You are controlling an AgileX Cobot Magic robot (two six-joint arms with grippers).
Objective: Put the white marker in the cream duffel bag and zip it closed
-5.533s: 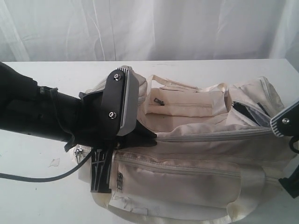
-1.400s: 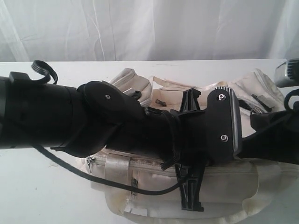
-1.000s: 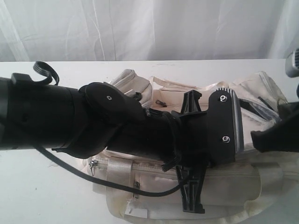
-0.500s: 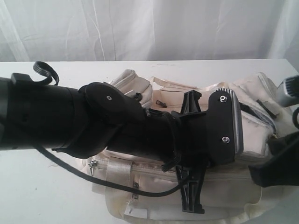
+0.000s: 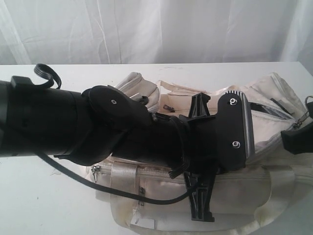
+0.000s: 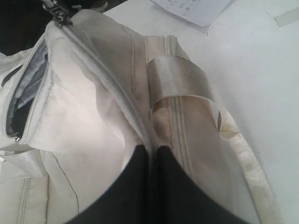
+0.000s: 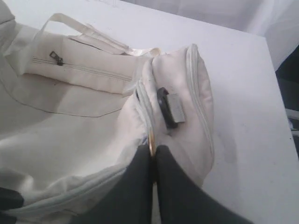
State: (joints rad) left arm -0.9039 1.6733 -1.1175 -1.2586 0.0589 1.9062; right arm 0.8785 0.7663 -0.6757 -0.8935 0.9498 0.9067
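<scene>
The cream duffel bag (image 5: 244,188) lies on the white table, largely covered in the exterior view by my black left arm (image 5: 98,127). In the left wrist view my left gripper (image 6: 149,148) is shut, pinching the bag's grey zip seam (image 6: 112,81); a metal zip pull (image 6: 57,11) sits at the seam's far end. My right gripper (image 7: 151,148) is shut on a thin gold-coloured zip pull at the bag's end, and it shows at the right edge of the exterior view (image 5: 296,139). The white marker is out of view.
A black clip with a grey tab (image 7: 169,107) sits on the bag's end pocket. A side pocket with a small dark zip pull (image 7: 58,58) faces the back. A sheet of paper (image 6: 191,7) lies on the table (image 6: 261,93) beyond the bag.
My right gripper dipped low, then rose and moved right, keeping its hold; the bag's right end shifted with it. The left arm moved right, then stayed put.
</scene>
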